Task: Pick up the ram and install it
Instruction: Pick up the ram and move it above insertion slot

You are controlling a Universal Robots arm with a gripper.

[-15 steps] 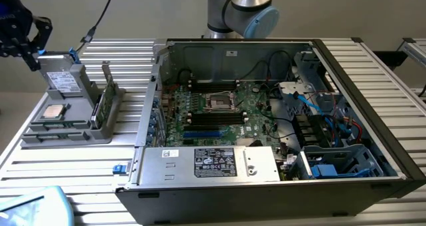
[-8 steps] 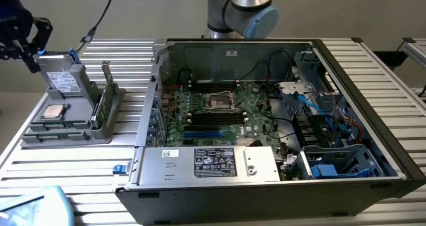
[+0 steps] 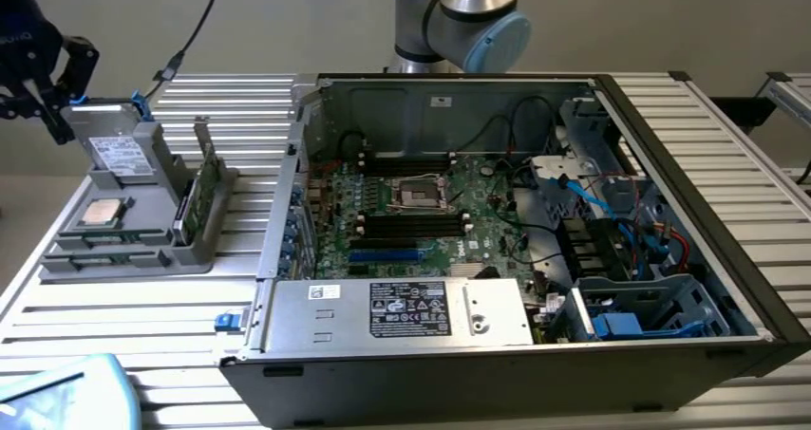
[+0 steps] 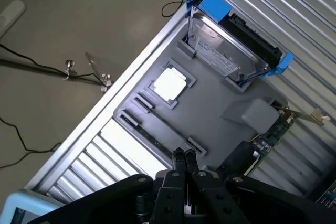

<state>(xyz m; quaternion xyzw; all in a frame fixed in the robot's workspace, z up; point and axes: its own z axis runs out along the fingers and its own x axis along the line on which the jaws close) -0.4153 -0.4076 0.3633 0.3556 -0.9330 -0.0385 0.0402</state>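
The ram [image 3: 108, 257] [image 4: 157, 136] is sitting on its thin edge in the long slot along the front of the gray tray [image 3: 127, 271] [image 4: 215, 106]. Its long axis is running along that front edge, from the exterior view's left to the exterior view's right, roughly in line with the front wall of the open case [image 3: 507, 373]. The tray is resting on the slatted counter [image 3: 152, 335], just beside the case. The processor [image 3: 102, 212] [image 4: 169, 83] is lying flat behind the ram, and the drive [image 3: 121, 150] [image 4: 220, 51] is standing at the tray's far end. A green card [image 3: 190, 202] [image 4: 270, 137] is standing upright along the tray's case side.

The end effector [image 3: 45, 107] [image 4: 184, 156] is hanging clenched and carrying nothing. It is hovering high above the tray, apart from the ram. In the wrist view its tips are lining up over one end of the ram's slot.
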